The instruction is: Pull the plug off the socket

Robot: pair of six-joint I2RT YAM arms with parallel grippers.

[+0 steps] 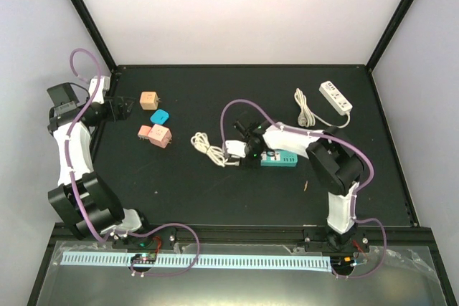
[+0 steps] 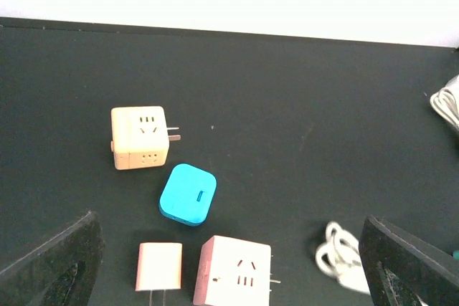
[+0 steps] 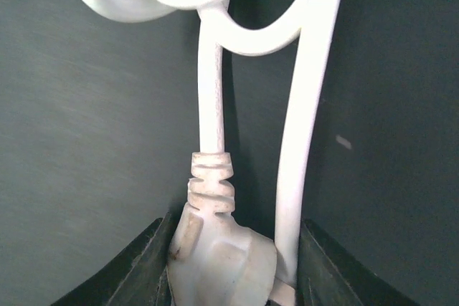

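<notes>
The white plug (image 3: 219, 249) sits between the dark fingers (image 3: 136, 270) of my right gripper (image 3: 233, 270), which is shut on it. A loop of its white cable (image 3: 308, 105) is squeezed in beside it. From above, the right gripper (image 1: 247, 152) lies at the left end of the teal socket (image 1: 280, 158). The plug (image 1: 235, 150) shows just left of the fingers, and the join with the socket is hidden. The coiled cable (image 1: 206, 147) trails off to the left. My left gripper (image 1: 122, 109) hangs open at the far left, holding nothing.
To the right of the left gripper lie an orange cube adapter (image 2: 140, 137), a blue charger (image 2: 188, 193), a pink charger (image 2: 159, 266) and a pink cube adapter (image 2: 235, 271). A white power strip (image 1: 336, 96) with its cable (image 1: 306, 111) lies at the back right.
</notes>
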